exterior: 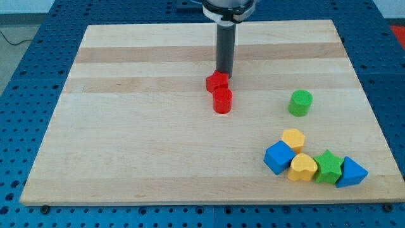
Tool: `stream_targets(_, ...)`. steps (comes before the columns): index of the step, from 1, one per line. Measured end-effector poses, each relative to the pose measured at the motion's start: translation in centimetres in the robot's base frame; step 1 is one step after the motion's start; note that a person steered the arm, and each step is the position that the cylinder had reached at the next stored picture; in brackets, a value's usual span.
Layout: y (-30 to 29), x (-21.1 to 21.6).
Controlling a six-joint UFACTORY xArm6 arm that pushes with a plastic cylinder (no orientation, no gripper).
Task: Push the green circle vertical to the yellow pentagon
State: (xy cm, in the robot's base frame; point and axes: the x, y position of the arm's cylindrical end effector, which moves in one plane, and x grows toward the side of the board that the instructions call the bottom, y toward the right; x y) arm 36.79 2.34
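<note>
The green circle [300,102] stands alone at the view's right, above the cluster of blocks. The yellow pentagon [293,139] sits just below it, slightly to the left, at the top of that cluster. My tip [224,75] is near the board's top middle, touching the upper right of a red block [217,82]. It is far to the left of the green circle.
A red cylinder [222,101] sits right below the red block. The cluster at bottom right holds a blue cube [279,157], a yellow heart [303,167], a green star [328,166] and a blue triangle [350,172]. The board's edge [209,202] runs along the bottom.
</note>
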Motion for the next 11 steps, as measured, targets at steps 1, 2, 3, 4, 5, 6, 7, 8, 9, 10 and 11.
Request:
stream_targets(1, 0.0, 0.7)
stream_targets(2, 0.0, 1.0)
stream_targets(3, 3.2, -0.2)
stream_targets(4, 11.8, -0.7)
stream_targets(5, 20.8, 1.6)
stream_targets(6, 26.5, 5.7)
stream_targets(7, 26.9, 7.3)
stream_targets(8, 25.3, 7.4)
stream_targets(9, 25.0, 10.4)
stream_targets(10, 23.7, 11.8)
stream_targets(11, 18.4, 9.6)
